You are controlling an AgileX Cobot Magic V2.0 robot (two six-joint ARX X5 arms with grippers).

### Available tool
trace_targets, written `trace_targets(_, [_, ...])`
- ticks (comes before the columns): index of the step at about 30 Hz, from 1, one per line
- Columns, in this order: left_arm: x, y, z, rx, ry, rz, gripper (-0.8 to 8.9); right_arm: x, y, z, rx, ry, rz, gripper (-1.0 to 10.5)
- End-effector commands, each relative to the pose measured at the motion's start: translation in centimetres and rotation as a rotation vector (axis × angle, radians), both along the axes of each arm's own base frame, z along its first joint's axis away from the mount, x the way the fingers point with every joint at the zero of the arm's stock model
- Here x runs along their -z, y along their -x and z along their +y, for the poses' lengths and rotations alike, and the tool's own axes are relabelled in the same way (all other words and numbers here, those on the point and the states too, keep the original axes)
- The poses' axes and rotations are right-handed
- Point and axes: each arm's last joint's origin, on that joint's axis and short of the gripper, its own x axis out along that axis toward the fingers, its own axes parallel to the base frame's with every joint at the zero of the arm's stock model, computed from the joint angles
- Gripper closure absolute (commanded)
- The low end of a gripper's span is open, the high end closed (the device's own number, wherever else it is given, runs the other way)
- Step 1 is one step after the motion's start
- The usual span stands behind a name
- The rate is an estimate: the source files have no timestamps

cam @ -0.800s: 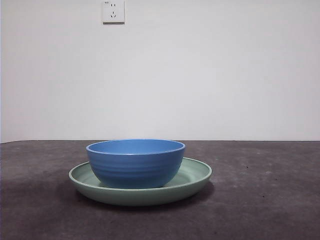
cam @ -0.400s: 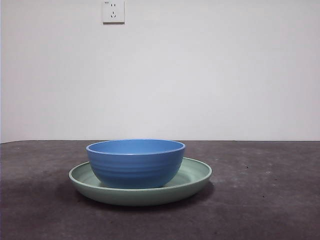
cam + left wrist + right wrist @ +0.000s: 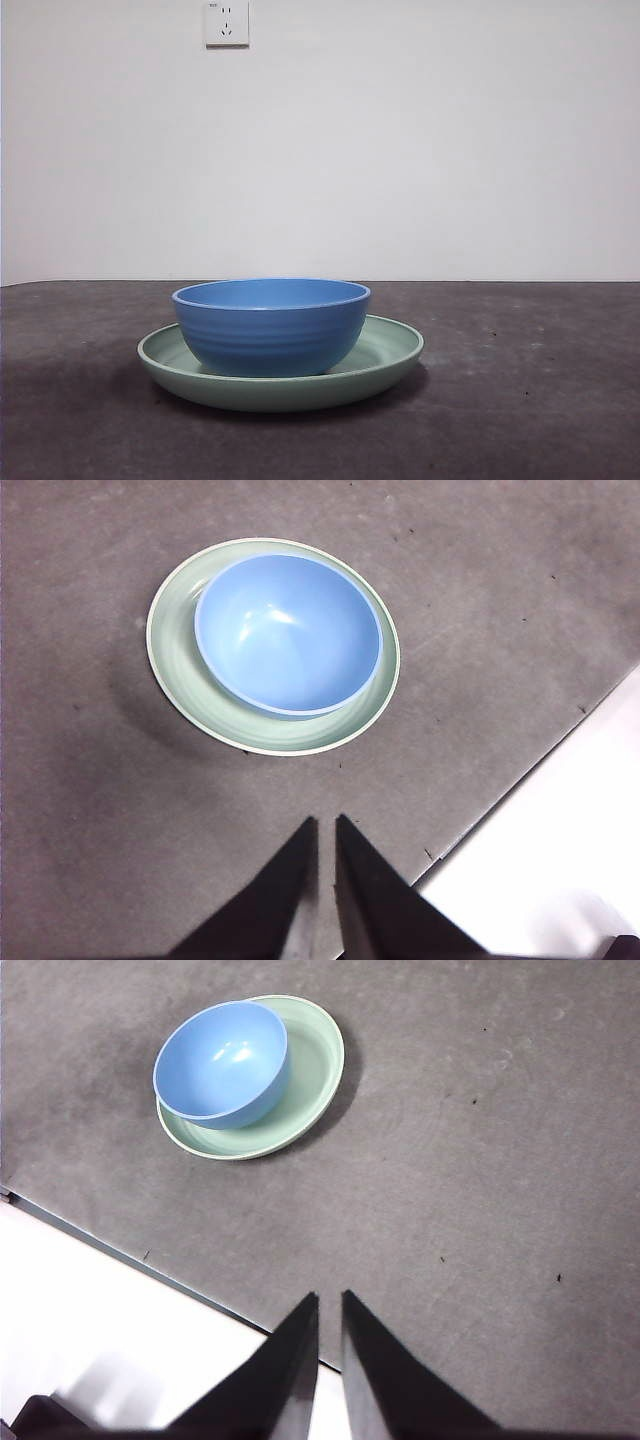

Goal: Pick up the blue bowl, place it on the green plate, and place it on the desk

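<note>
The blue bowl (image 3: pixel 271 326) stands upright inside the green plate (image 3: pixel 385 355), a little off the plate's middle, on the dark grey desk (image 3: pixel 540 400). Both show from above in the left wrist view, the bowl (image 3: pixel 287 632) on the plate (image 3: pixel 190 685), and in the right wrist view, the bowl (image 3: pixel 221 1063) on the plate (image 3: pixel 315 1060). My left gripper (image 3: pixel 325 830) is shut and empty, high above the desk and well clear of the plate. My right gripper (image 3: pixel 330 1305) is shut and empty, also high and apart from the plate. Neither gripper shows in the front view.
A white wall with a power socket (image 3: pixel 226 22) stands behind the desk. The desk's edge (image 3: pixel 520 780) runs near the left gripper, with pale floor beyond it. The same kind of edge (image 3: pixel 140 1260) shows in the right wrist view.
</note>
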Motion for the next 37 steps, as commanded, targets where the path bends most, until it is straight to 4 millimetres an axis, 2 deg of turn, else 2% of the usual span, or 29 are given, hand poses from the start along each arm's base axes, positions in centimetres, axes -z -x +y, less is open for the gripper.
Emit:
trace_targets(1, [-0.3,-0.1,-0.1,0.000,0.008,-0.009,7.87,-0.3,0.1,0.0,-0.003,-0.020,-0.016,9.1])
trace_targets(8, [-0.3,-0.1,0.0,-0.009,0.008,-0.010,7.87,-0.3,0.1,0.0,-0.003,-0.020,-0.016,9.1])
trace_targets(13, [-0.3,0.2,1.5,-0.117,0.035,-0.051,7.86,-0.3,0.1,0.0,-0.003,-0.019,-0.016,9.1])
trace_targets(16, [0.6,0.4,2.8,-0.236,0.070,-0.133,7.87,-0.3,0.1,0.0,-0.003,-0.020,-0.016,9.1])
trace_targets(21, [4.2,-0.1,4.4,-0.416,0.125,-0.318,7.87,-0.3,0.1,0.0,-0.003,-0.020,-0.016,9.1])
trace_targets(28, [11.4,-0.9,5.8,-0.555,0.156,-0.515,7.87,-0.3,0.1,0.0,-0.003,-0.020,-0.016,9.1])
trace_targets(31, [14.2,-0.9,5.9,-0.570,0.161,-0.544,7.87,-0.3,0.1,0.0,-0.003,-0.020,-0.016,9.1])
trace_targets(37, [16.8,-0.6,5.9,-0.581,0.164,-0.523,7.87,-0.3,0.1,0.0,-0.003,-0.020,-0.016,9.1])
